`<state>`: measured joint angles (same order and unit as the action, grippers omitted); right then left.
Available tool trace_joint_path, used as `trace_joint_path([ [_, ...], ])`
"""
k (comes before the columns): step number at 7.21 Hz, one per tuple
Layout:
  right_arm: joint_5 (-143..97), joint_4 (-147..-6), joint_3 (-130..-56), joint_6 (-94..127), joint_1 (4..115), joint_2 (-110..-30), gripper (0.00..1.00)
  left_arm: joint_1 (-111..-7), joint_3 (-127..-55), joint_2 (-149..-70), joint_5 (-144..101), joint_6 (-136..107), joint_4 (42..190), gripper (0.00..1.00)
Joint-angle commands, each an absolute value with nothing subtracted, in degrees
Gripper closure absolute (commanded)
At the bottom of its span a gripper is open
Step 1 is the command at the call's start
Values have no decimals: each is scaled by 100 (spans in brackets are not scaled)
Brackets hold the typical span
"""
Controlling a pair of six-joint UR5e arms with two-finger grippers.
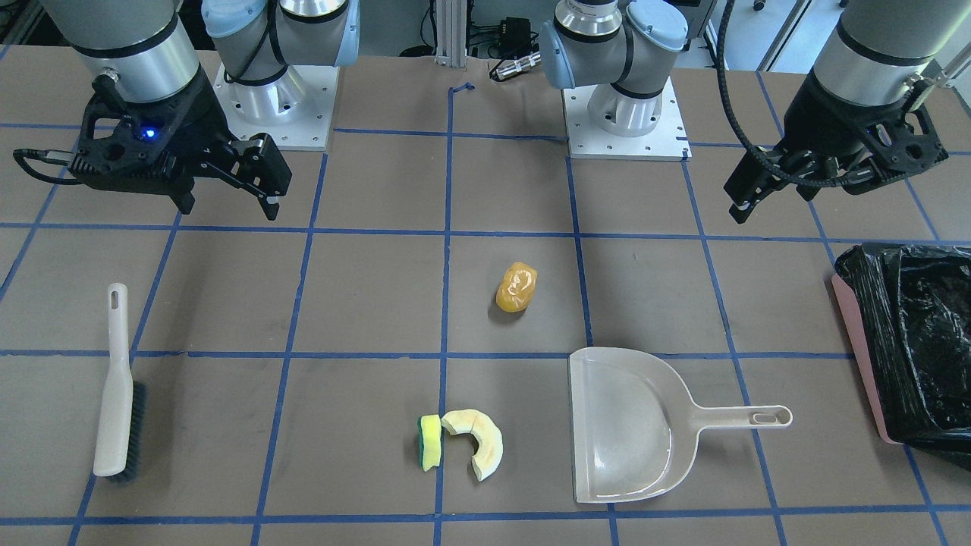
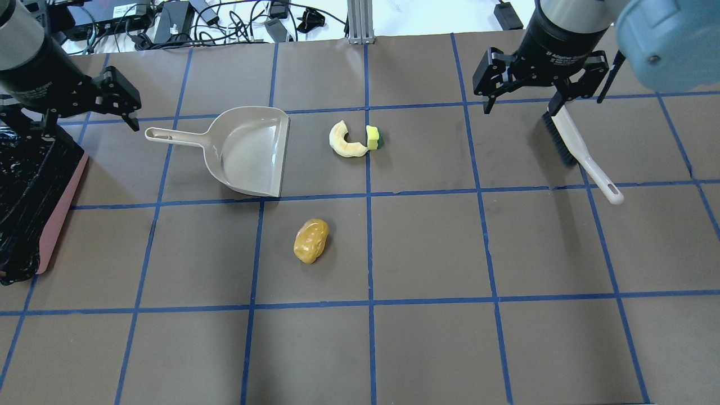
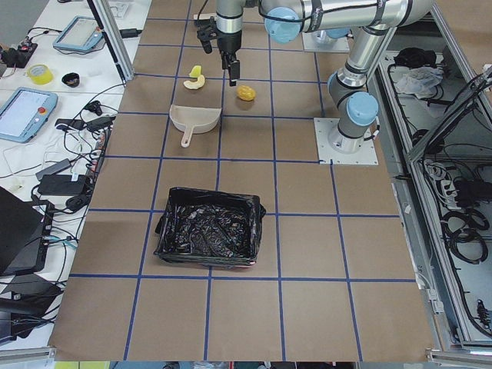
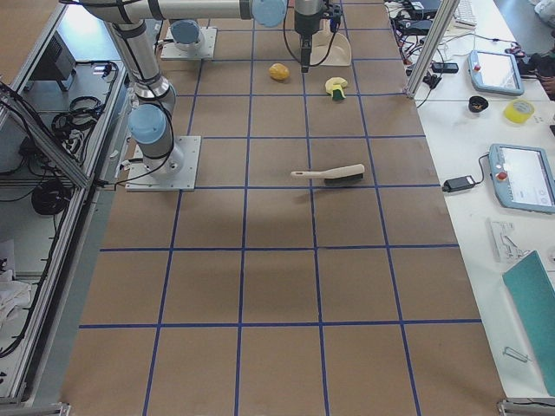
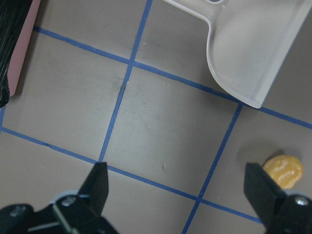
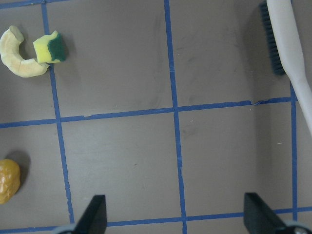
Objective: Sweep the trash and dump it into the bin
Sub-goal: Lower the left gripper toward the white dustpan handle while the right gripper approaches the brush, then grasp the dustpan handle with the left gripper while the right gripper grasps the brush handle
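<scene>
My left gripper [image 5: 176, 185] spread wide and empty above the bench [image 2: 427, 247] near the black-lined bin [image 2: 59, 214], right gripper [image 6: 175, 204] agape too, near the white brush [image 2: 579, 152], orange-yellow lump [image 2: 311, 241] alone mid-bench, sponge [image 2: 372, 136] touching the crescent slice [image 2: 344, 140] near the beige dustpan [image 2: 247, 149]

- A robotics lab: two industrial arms [image 1: 622, 53] stand bolted on base plates [image 1: 273, 114] to a brown worktop [image 2: 427, 247] gridded with blue tape [image 2: 368, 247].
- Teach pendants [image 3: 27, 114] and tape rolls [image 3: 40, 74] lie on white side tables [image 4: 468, 147].
- Loose cables [image 2: 236, 22] and an aluminium frame post [image 2: 358, 22] line the far edge.
</scene>
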<state>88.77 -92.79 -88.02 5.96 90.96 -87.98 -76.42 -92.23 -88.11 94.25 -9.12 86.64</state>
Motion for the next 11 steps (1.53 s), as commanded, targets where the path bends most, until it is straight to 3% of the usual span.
trace_joint_path([
  [1, 8894, -9299, -8859, 580, 9070, -8789, 0, -7515, -9343, -9086, 9562, -3557, 8464, 0],
  [3, 8868, -9212, -8859, 545, 9044, -8789, 0, -7515, -9264, -9508, 9519, -5127, 8290, 0],
  [4, 8868, -9237, -8859, 536, 9044, -8789, 0, -7515, -9290, -9762, 9527, -6621, 7166, 4],
  [5, 8868, -9272, -8877, 519, 9018, -8789, 0, -7523, -9273, -10008, 9493, -6984, 6998, 5],
  [7, 8789, -9299, -9052, 335, 8825, -8789, 0, -7532, -9115, -10448, 9501, -8141, 6717, 1],
  [8, 8815, -9334, -9070, -327, 8702, -8754, 0, -7532, -9019, -10676, 9492, -8374, 6471, 5],
  [11, 8841, -9351, -9079, -1532, 7738, -8421, 0, -7532, -8572, -11432, 9492, -7870, 6433, 4],
])
